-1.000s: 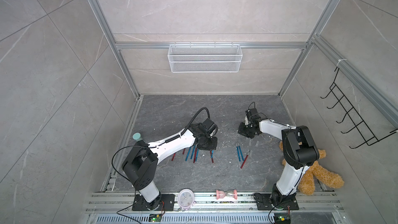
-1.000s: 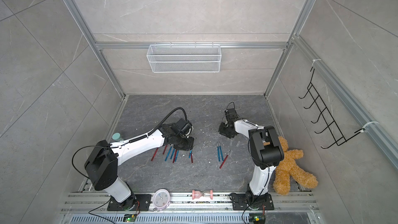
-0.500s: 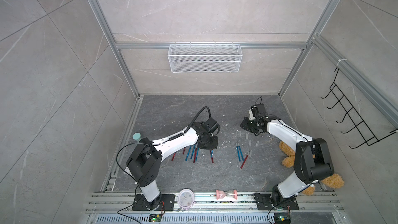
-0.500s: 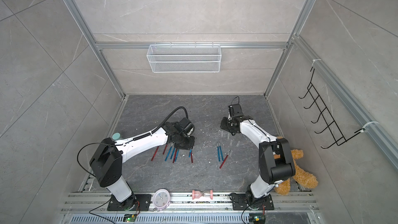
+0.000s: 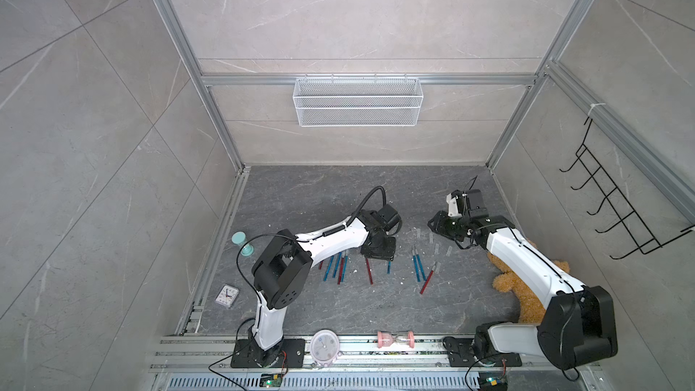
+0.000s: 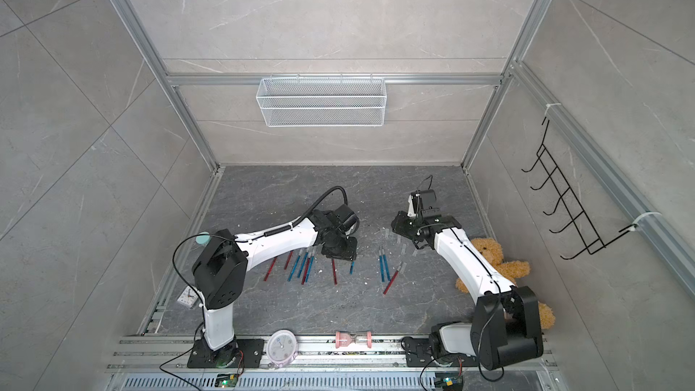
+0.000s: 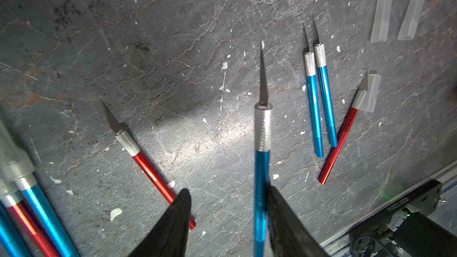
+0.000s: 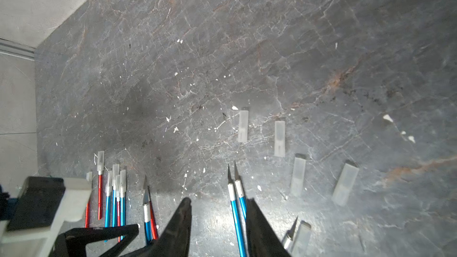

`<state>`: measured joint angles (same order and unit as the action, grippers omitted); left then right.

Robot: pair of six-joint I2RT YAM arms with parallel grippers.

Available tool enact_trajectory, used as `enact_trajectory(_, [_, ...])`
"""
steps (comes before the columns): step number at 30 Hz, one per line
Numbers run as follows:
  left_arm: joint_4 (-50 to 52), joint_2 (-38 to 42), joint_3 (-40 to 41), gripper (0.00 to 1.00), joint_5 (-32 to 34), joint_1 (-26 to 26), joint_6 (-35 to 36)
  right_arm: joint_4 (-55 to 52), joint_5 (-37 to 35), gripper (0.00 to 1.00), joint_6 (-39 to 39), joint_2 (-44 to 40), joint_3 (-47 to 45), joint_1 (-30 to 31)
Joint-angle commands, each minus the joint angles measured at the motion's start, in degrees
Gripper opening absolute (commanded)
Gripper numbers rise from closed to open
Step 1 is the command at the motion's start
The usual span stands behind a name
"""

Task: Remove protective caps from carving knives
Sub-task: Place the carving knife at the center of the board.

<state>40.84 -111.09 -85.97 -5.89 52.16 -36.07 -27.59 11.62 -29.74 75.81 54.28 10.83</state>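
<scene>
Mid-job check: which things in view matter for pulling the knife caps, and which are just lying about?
Job: capped carving knives; bare carving knives; loose protective caps.

Lying about: teddy bear; pink hourglass; teal hourglass; small clock; round pink clock; wire basket on the wall.

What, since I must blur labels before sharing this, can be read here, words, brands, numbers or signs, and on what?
"15", apparently: on the pink hourglass.
White printed code on a black part in the left wrist view: upside down, blurred, unreadable.
Dials of the small clock and the round timer: too small to read.
</scene>
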Motion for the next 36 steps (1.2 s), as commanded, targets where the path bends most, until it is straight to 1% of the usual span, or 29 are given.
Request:
enact_trajectory(1, [2.6,-1.0,-2.8,0.60,1.4,0.4,0.0,-1.9,0.8,0.38,1.2,-3.0,-2.9,-0.2])
enact_trajectory(5, [3.0,-1.5,-3.3,0.79,1.7,0.7,-0.4,-1.6,1.4,0.38,1.0,-4.6,-5.4,-0.2])
enact_trajectory(8, [3.8,-1.6,-3.7,0.85,2.5,0.9,-0.6,-1.2,1.5,0.38,0.9,-5.3,-6.4,-0.3])
enact_trajectory(11, [4.6,-1.7,-3.8,0.86,3.3,0.9,-0.9,-0.9,1.8,0.38,0.8,-5.4,-6.8,-0.3])
enact_trajectory(13, [5.3,-1.8,-4.0,0.91,4.3,1.0,-1.1,-0.6,2.0,0.38,0.6,-5.5,-7.0,-0.2])
enact_trajectory(16, [6.3,-1.7,-4.5,0.96,5.6,1.3,-1.1,-0.4,2.2,0.38,0.5,-5.7,-7.4,-0.3])
enact_trajectory(30, [5.7,0.0,-4.1,0.96,5.0,1.5,-1.0,-0.1,2.9,0.38,0.6,-6.1,-8.2,-0.3])
enact_trajectory(36, [6.8,0.8,-3.9,0.97,6.2,1.4,-1.2,-0.1,3.4,0.40,0.9,-6.5,-8.1,-0.3])
